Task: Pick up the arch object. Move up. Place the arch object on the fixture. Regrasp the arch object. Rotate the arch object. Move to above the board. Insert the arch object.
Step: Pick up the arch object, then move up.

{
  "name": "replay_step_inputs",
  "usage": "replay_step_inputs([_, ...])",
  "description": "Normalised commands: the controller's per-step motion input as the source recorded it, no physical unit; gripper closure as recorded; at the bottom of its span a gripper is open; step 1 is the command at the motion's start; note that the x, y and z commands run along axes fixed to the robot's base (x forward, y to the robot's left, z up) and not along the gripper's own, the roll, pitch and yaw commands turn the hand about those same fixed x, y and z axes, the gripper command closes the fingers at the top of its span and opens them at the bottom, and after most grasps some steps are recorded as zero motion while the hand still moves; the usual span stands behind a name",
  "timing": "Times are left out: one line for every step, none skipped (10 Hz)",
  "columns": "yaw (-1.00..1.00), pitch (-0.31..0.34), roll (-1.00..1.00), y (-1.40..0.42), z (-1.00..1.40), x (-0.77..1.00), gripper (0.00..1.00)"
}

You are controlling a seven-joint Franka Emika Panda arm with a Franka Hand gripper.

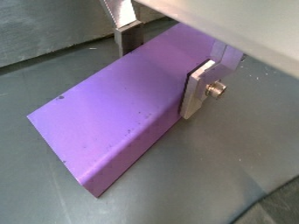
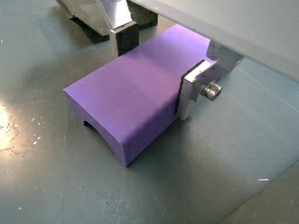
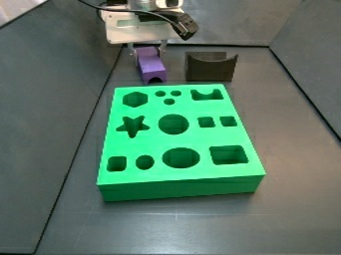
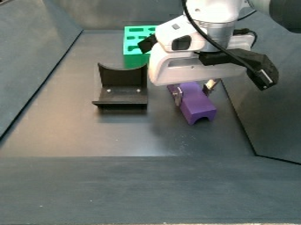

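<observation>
- Pincer [image 1: 163,66] sits low over the arch object [image 1: 117,114], at the far end of the counter [image 3: 54,149] behind the board [image 3: 176,139].
- In both wrist views the two silver fingers [image 2: 198,87] straddle the purple block across its narrow width; one plate lies flat against a long side face, the other [image 2: 122,31] shows at the opposite long side.
- Finger pads appear to touch the block's sides; whether they press firmly or merely rest there cannot be told. Jaw gap is narrow, equal to the block's width.
- Arch object lies flat on the dark counter surface, long axis horizontal. The small arch-shaped notch [image 2: 91,129] shows at the lower edge of one end face, opening toward the counter.
- In a side view the block [image 3: 151,66] lies just behind the board's back edge, near its left corner, apart from it.
- Fixture [image 3: 209,66] stands beside the block, near but not touching, also behind the board.
- In a side view the fixture [image 4: 120,88] is a dark upright back on a base plate, with the block [image 4: 195,104] well clear to its side and the pincer's white body [image 4: 194,61] directly above the block.
- Board lies flat on the counter, its shaped holes open; only a corner of it [image 4: 139,39] shows in that side view.
</observation>
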Motion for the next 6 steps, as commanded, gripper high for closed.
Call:
replay_step_inputs([0.00, 0.000, 0.00, 0.00, 0.00, 0.00, 1.00])
replay_step_inputs([0.00, 0.000, 0.00, 0.00, 0.00, 0.00, 1.00])
replay_step_inputs([0.00, 0.000, 0.00, 0.00, 0.00, 0.00, 1.00])
replay_step_inputs([0.00, 0.000, 0.00, 0.00, 0.83, 0.00, 1.00])
replay_step_inputs([-0.04, 0.009, 0.00, -0.03, 0.82, -0.01, 1.00])
replay_step_inputs([-0.04, 0.027, -0.01, -0.03, 0.71, -0.04, 1.00])
